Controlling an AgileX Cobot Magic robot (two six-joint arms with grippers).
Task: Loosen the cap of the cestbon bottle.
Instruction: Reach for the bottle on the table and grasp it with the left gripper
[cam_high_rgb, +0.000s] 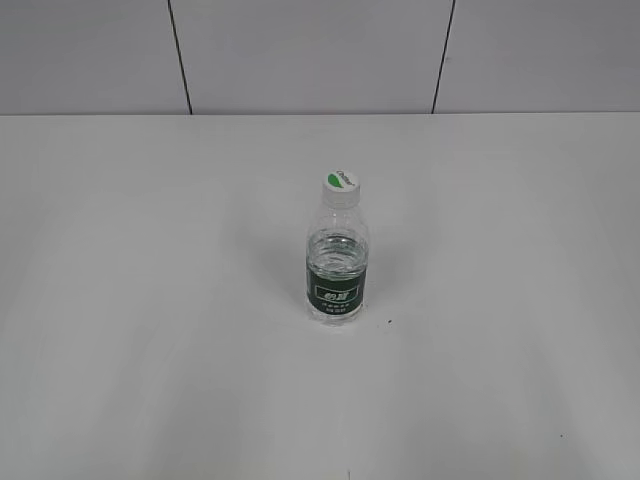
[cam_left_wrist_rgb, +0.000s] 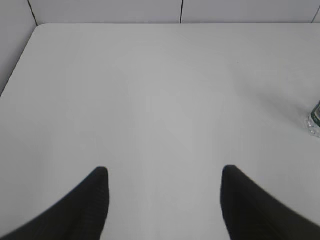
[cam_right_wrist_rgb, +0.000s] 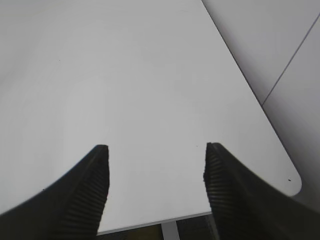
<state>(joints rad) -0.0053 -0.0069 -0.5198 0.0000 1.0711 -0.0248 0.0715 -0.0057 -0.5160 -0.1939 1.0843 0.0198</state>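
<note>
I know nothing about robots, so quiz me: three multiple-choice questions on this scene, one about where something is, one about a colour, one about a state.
1. Where does the cestbon bottle stand?
A. near the middle of the table
B. on the table's far left corner
C. lying at the front edge

2. What colour is the bottle's label band?
A. red
B. dark green
C. yellow

3. How are the two pincers?
A. both open and empty
B. the left one shut on the cap
C. both shut on the bottle

Answers:
1. A, the exterior view shows it upright near the centre of the white table.
2. B, a dark green band with white characters wraps its lower half, while the cap is white.
3. A, the left pincer and the right pincer each show spread fingers with only bare table between them.
</note>
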